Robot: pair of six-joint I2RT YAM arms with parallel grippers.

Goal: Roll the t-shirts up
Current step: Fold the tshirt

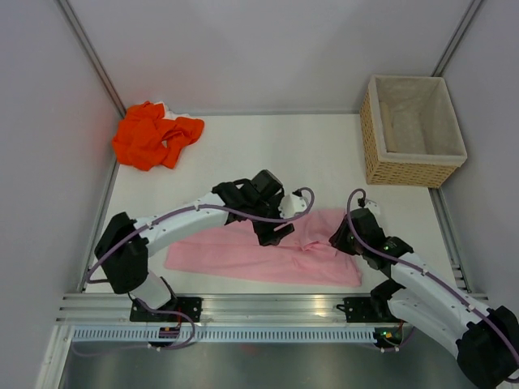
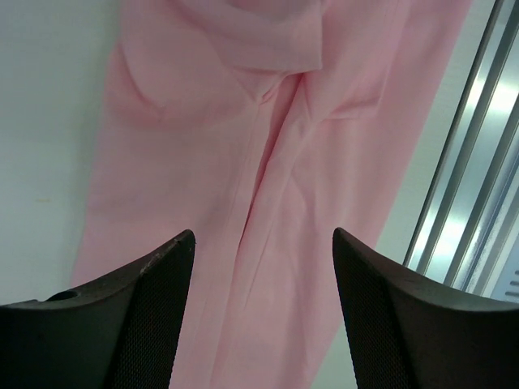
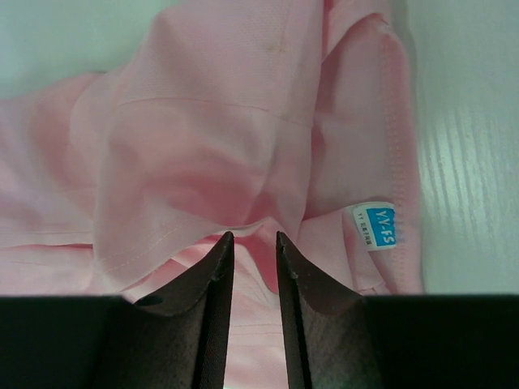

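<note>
The light pink t-shirt (image 1: 235, 255) lies flat as a long folded strip across the near part of the table, its right end rumpled. My left gripper (image 1: 274, 232) hovers over its middle. In the left wrist view the left gripper (image 2: 263, 235) is open wide, with only the pink t-shirt (image 2: 243, 121) beneath it. My right gripper (image 1: 340, 241) is at the rumpled right end. In the right wrist view the right gripper (image 3: 253, 237) stands a narrow gap apart, its tips at a raised fold of the pink t-shirt (image 3: 211, 138) near a blue label (image 3: 375, 224). The orange t-shirt (image 1: 154, 134) lies crumpled at the back left.
A woven wicker basket (image 1: 375, 138) with pale lining stands at the back right corner. An aluminium rail (image 1: 268, 308) runs along the near edge, close to the pink t-shirt's front side, and shows as the rail (image 2: 470, 203) in the left wrist view. Grey walls enclose the table.
</note>
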